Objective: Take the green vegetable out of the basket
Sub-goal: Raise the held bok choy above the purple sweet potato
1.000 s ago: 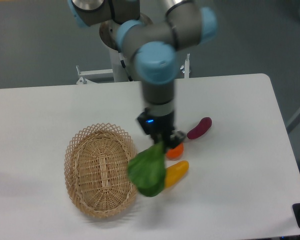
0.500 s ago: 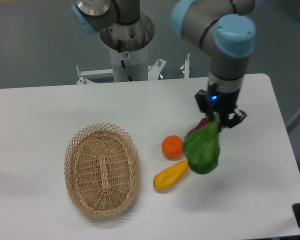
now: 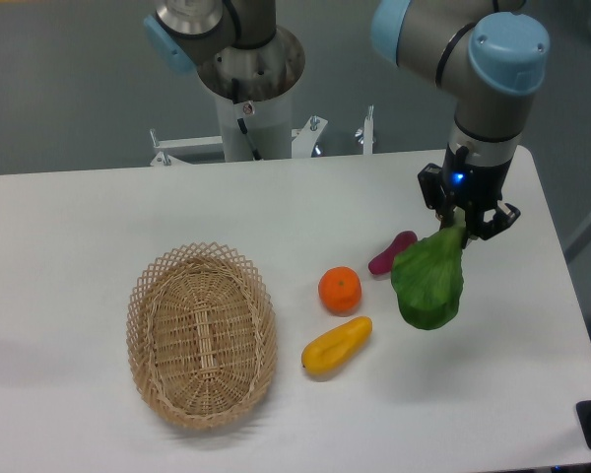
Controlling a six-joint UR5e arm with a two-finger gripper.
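Leftmost on the white worktop [image 3: 69,227], in the lower left of the frame, sits the basket [image 3: 202,335], an oval of tan wicker with an open lattice rim, holding nothing that can be seen. Right of it, near the centre, a small orange [image 3: 340,290] rests on the surface, and just below it lies a yellow squash-like piece [image 3: 337,344], angled with its right end higher. A short purple piece [image 3: 392,251] lies up and to the right of the orange, slanted the same way, apart from it.

Further right, the end effector [image 3: 460,225] points down from the arm [image 3: 492,89], which enters from the upper right of the frame with its grey links and pale blue joint caps. Its fingers are closed on the narrow upper end of the green vegetable [image 3: 429,284], which hangs beneath them with its broad leafy part lowest. The vegetable is well clear of the basket, at right centre of the frame, beside the purple piece and seemingly off the worktop. Behind, at upper centre, stands the arm's grey base column [image 3: 248,84].
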